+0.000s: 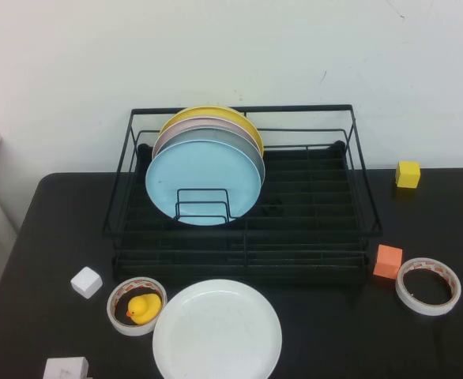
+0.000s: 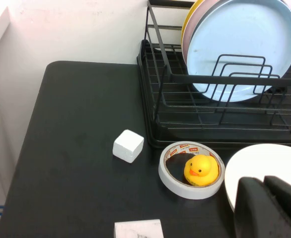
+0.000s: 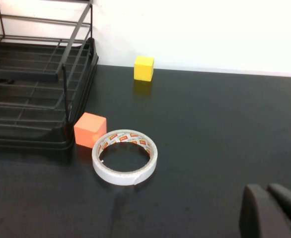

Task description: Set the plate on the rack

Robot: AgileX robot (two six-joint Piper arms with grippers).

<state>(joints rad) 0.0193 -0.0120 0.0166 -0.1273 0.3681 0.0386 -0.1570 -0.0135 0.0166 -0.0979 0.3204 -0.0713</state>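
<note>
Matte black table [image 1: 326,339] against a plain white wall. The plate [image 1: 217,330], round, smooth white w/ a shallow raised rim, lies flat at the near table edge, in front of the rack [image 1: 358,178] and not in it. The rack is black wire, rectangular, tall railed sides, slotted base. Upright in its left part stand four plates: light blue plate [image 1: 204,178] in front, then grey, pink and yellow ones behind it. A small wire loop divider [image 1: 202,207] stands just in front of the blue one.

Just left of the white plate, nearly touching its rim: a tape roll [image 1: 136,305] w/ a yellow rubber duck [image 1: 143,309] sitting inside it. Further left a white cube [image 1: 86,282]; another white block [image 1: 65,369] at the near edge. Right of the rack's front corner: orange cube [image 1: 387,261], a second tape roll [image 1: 428,286] beside it. Yellow cube [image 1: 408,174] sits farther back near the wall.

Left gripper [image 2: 272,208] shows only in its wrist view, black fingers pressed together, empty, above the white plate's near rim. Right gripper [image 3: 273,210] likewise closed up, empty, over bare table, well apart from the second roll.
</note>
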